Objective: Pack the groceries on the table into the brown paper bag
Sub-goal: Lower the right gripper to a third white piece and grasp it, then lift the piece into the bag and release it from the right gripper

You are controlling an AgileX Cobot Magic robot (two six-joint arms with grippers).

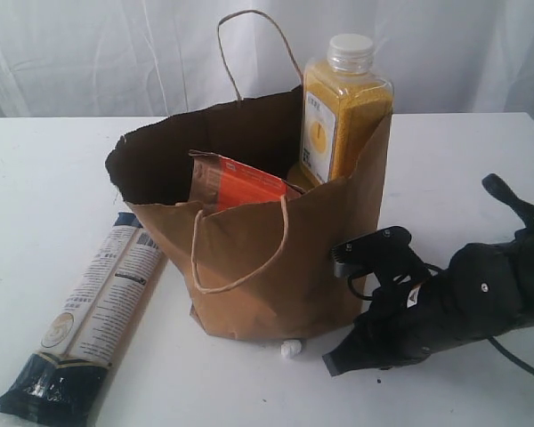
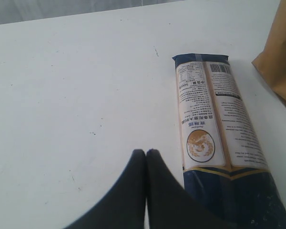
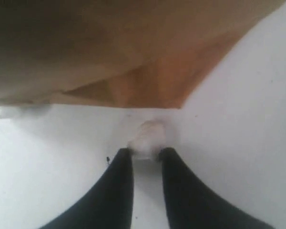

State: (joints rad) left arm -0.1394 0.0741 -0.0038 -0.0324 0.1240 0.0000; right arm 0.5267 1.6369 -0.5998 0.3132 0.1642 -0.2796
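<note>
1. Long navy-cream packet [image 1: 89, 316]: the only grocery seen outside the bag. It lies flat on the table [image 1: 463, 178], label side up. In the exterior view its long axis runs from the near left corner back toward the bag's left base, with the dark end nearest the camera.
2. Brown paper bag [image 1: 276, 267]: stands upright just beside the packet's far end, mouth open. The yellow-grain bottle [image 1: 343, 116] stands in its right side and the brown pouch with orange label [image 1: 240, 187] leans inside.
3. Left gripper [image 2: 146, 153]: fingers pressed together, holding nothing. The left wrist view shows the packet just beside the fingertips, apart from them, with its length running roughly the same way the fingers point. To straddle the narrow width, the jaws would probably need to part and turn across that axis.
4. Right gripper [image 3: 145, 155]: low over the table at the bag's right base, so the bag stands between it and the packet. The left arm is judged nearer.
5. Right fingers stand slightly apart around a pale blur [image 3: 150, 136]. Whether they grip it cannot be told.
6. Small white object [image 1: 289, 350]: rests at the bag's front base and cannot be identified.
</note>
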